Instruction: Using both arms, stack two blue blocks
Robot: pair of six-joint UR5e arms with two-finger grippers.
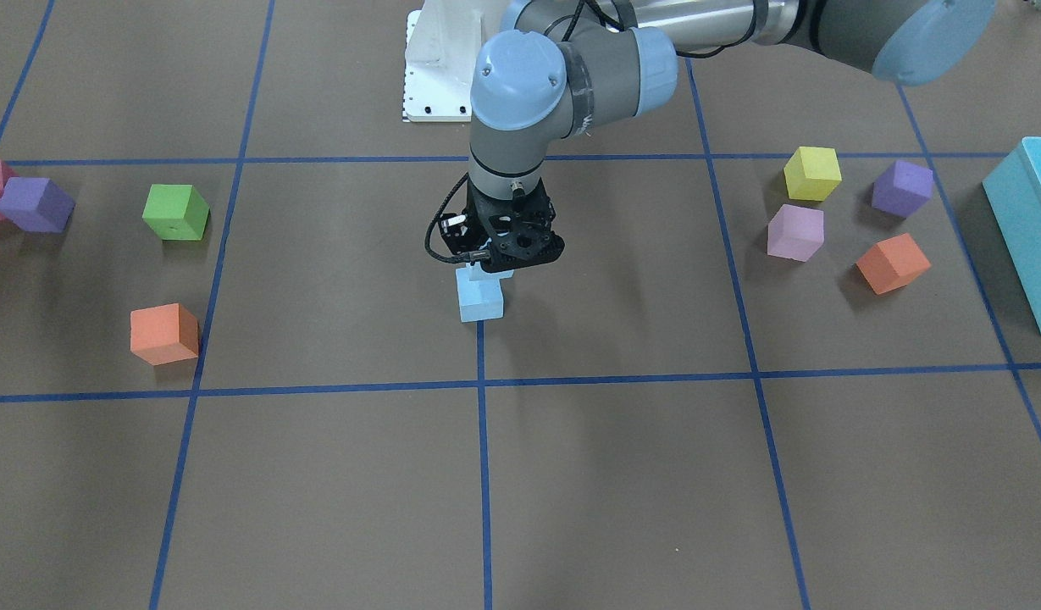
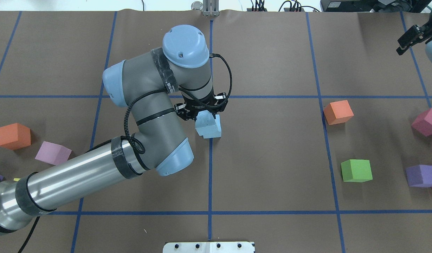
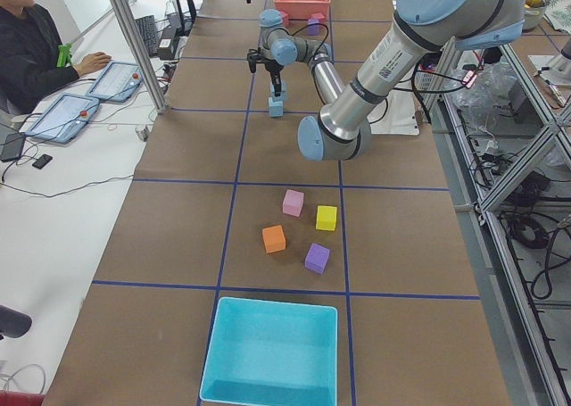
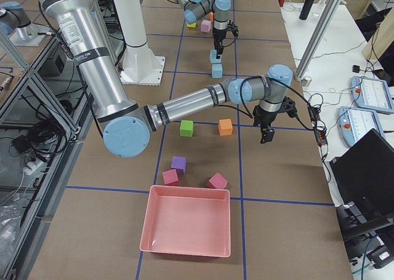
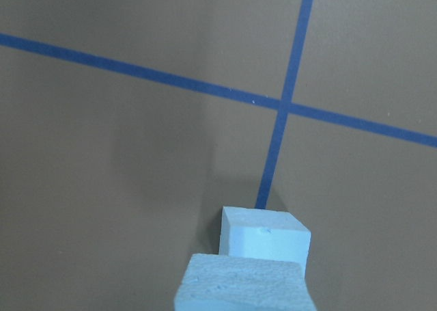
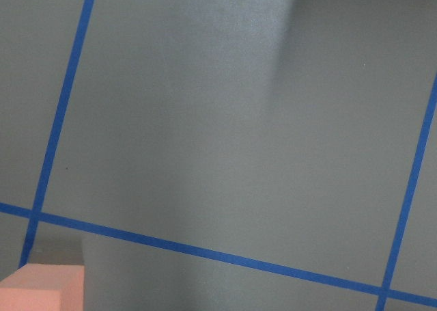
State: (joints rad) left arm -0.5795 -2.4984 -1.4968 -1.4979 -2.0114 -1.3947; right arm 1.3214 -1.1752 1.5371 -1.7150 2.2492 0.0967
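One pale blue block (image 1: 480,302) rests on the table on the tape line near the centre cross, also in the overhead view (image 2: 213,130) and the left wrist view (image 5: 265,234). My left gripper (image 1: 496,269) is shut on the second blue block (image 2: 204,119) and holds it just over the first, slightly offset; I cannot tell if they touch. The held block fills the bottom of the left wrist view (image 5: 242,284). My right gripper (image 2: 411,38) hangs empty far off at the table's right side, near an orange cube (image 4: 225,127); its jaws are not clear.
Green (image 1: 175,212), orange (image 1: 164,333) and purple (image 1: 35,203) cubes lie on one side. Yellow (image 1: 812,172), purple (image 1: 903,187), lilac (image 1: 795,231) and orange (image 1: 893,263) cubes lie near the turquoise bin (image 1: 1028,229). A pink bin (image 4: 188,221) stands at the right end.
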